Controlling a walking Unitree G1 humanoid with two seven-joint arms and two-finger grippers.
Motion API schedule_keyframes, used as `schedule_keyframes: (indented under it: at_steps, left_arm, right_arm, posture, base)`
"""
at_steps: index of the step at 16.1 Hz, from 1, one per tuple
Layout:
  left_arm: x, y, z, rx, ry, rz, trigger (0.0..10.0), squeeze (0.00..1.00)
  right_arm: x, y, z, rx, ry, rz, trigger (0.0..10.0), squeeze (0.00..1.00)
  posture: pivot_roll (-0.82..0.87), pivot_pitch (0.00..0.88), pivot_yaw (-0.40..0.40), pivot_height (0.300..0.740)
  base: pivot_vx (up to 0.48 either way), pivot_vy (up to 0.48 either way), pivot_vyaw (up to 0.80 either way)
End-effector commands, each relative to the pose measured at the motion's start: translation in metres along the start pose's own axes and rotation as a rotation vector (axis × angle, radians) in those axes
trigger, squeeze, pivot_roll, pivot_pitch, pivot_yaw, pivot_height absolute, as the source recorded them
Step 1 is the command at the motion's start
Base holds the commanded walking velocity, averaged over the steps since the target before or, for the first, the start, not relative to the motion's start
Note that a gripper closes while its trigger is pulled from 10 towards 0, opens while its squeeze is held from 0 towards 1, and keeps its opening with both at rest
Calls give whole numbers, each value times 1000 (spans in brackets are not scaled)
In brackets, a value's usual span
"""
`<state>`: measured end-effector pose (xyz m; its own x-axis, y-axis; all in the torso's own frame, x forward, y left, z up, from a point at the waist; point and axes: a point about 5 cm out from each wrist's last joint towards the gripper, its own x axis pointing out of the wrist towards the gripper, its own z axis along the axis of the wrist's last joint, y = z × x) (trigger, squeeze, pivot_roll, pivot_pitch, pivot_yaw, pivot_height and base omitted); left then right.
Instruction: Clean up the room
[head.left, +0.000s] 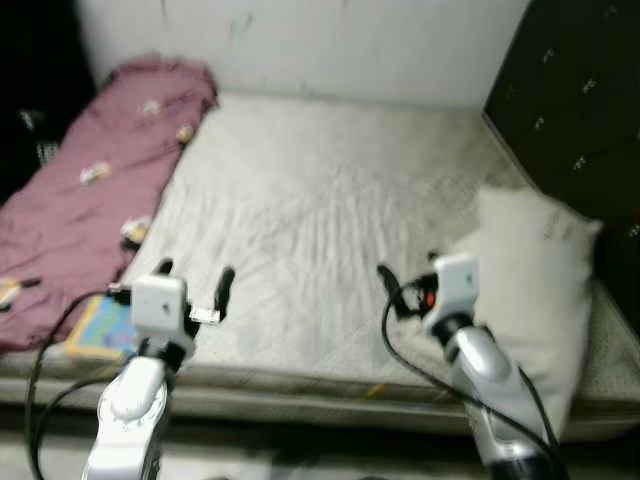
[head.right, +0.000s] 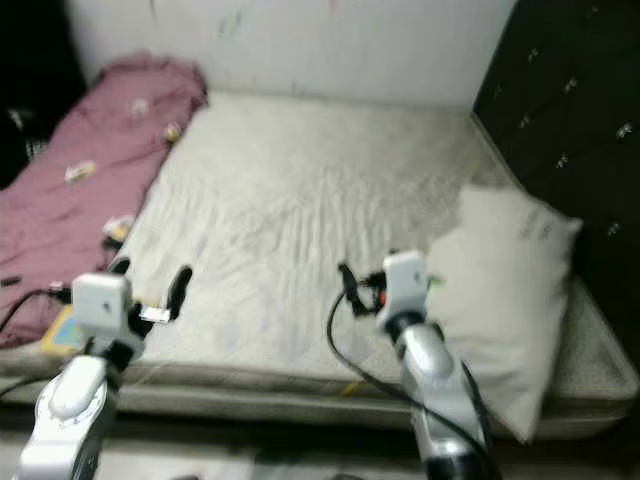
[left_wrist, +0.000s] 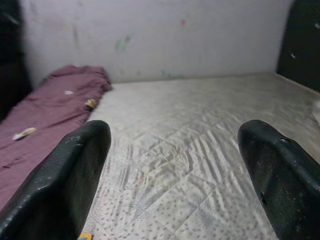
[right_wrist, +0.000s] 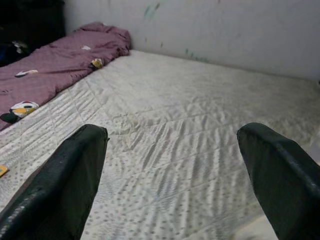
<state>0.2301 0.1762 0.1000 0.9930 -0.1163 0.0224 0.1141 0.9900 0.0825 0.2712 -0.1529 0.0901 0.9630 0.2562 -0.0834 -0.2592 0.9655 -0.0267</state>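
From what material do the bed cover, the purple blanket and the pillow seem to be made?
Bed cover: looks like quilted fabric, matte cream with small dots; stitched diamond lines and fine wrinkles show. Purple blanket: soft woven cloth, probably cotton or fleece; it lies in loose folds with printed patches. Pillow: pale cloth over soft filling, judging by its rounded, slumped shape.

**Pale quilt, mauve blanket, dark headboard**

The mattress (head.left: 330, 210) is off-white, quilted in diamonds with a fine grey speckle. Along its left lies a dusty mauve-pink blanket (head.left: 90, 190) dotted with small motifs in white, yellow and black. The pillow (head.left: 535, 290) is cream. A flat item (head.left: 100, 328) at the near left edge shows blue and yellow. The wall (head.left: 330, 40) is whitish with faint green and pink smudges. The headboard (head.left: 580, 100) is near-black with pale spots.
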Motion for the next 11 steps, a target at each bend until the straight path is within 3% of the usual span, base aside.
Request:
schedule_keyframes:
  at_steps: [1, 9, 11]
  left_arm:
    - [0, -3, 1, -11, -6, -4, 10000, 0]
    - [0, -5, 4, -31, -32, -31, 10000, 0]
    - [0, -5, 4, -31, -32, -33, 10000, 0]
  right_arm:
    - [0, -5, 4, -14, -13, -11, 10000, 0]
    - [0, -6, 4, -15, -12, -16, 10000, 0]
    - [0, -6, 4, -16, -12, -17, 10000, 0]
  posture:
    - [22, 0, -25, 740]
    - [17, 0, -24, 740]
    - [18, 0, -25, 740]
  base:
    - [0, 0, 0]
    - [0, 0, 0]
    - [255, 0, 0]
